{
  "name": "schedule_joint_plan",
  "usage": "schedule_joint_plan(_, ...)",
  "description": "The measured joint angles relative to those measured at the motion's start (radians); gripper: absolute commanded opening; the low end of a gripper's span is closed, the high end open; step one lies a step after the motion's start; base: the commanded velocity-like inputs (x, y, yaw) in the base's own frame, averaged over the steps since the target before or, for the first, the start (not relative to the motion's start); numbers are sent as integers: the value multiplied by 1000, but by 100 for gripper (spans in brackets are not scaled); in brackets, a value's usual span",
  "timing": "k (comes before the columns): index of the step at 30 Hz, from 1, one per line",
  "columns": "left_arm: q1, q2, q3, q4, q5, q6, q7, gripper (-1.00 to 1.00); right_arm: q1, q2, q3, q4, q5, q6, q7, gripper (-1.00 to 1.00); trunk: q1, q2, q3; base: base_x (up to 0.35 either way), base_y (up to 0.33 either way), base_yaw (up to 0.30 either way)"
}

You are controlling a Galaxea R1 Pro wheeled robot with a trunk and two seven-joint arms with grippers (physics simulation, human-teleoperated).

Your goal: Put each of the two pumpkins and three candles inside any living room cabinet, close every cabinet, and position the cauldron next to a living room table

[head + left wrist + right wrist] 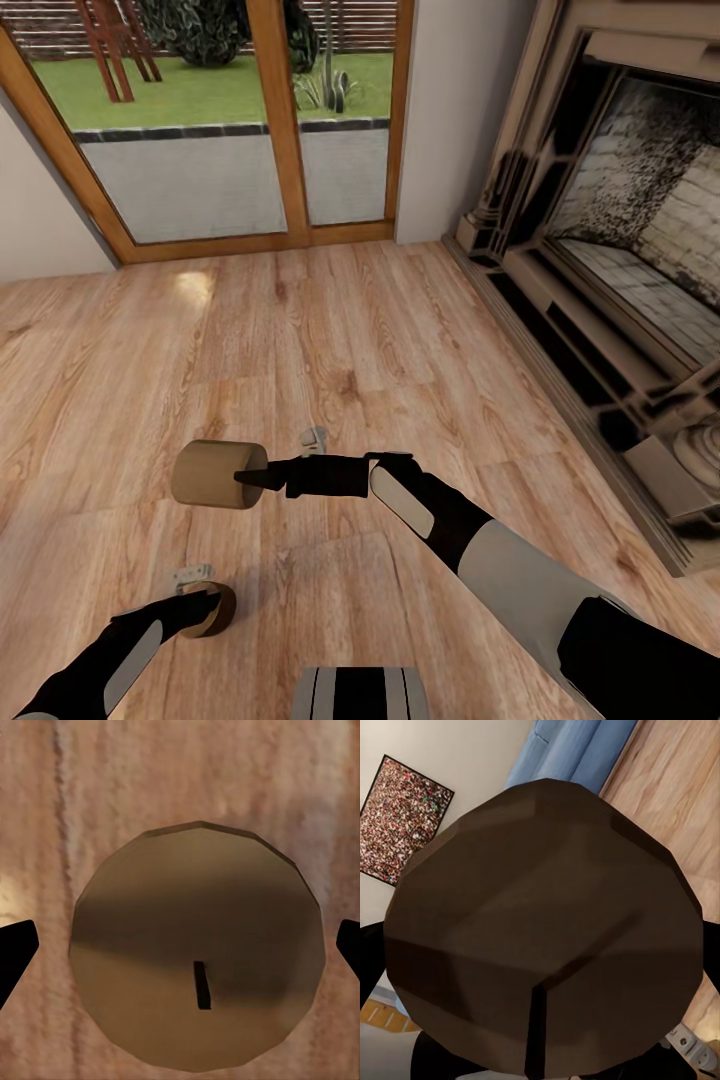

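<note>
Head view: your right gripper (243, 476) is clamped on a candle (207, 474); left gripper (208, 607) is at 7 o'clock, jaws apart over another candle (215, 612). Grab it, then find the cabinet.

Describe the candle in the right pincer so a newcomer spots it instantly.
Start at the brick fireplace at the right, then follow the right arm out over the plank floor. The tan stubby candle sits sideways in the right pincer; the other candle, at the left pincer, is nearer the robot.

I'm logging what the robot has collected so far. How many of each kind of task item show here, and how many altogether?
Candles: 2, one gripped in the right hand, one at the left hand.
Pumpkins: 0
Cauldrons: 0
Total: 2
</note>
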Motion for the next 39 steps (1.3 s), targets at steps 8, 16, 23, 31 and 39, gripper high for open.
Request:
schedule_joint_plan(8, 0, 0, 1, 0, -2, 0, 1, 100, 0, 0, 0, 0, 0, 0, 0, -100, 0, 0, 0, 0, 0, 0)
schedule_joint_plan(16, 0, 0, 1, 0, 0, 0, 0, 100, 0, 1, 0, -1, 0, 0, 0, -100, 0, 0, 0, 0, 0, 0)
schedule_joint_plan(23, 0, 0, 0, 0, 0, 0, 0, 100, 0, 2, 0, -1, 0, 0, 0, -100, 1, -1, -12, 0, 0, 0)
schedule_joint_plan(31, 0, 0, 1, 0, -1, 0, 0, 100, 0, 2, 0, 0, 0, 0, 0, -100, 1, -1, -12, 0, 0, 0)
schedule_joint_plan(39, 0, 0, -31, -1, -1, 0, 0, 100, 0, 3, 0, 0, 2, 0, 0, -100, 1, -1, -12, 0, 0, 0)
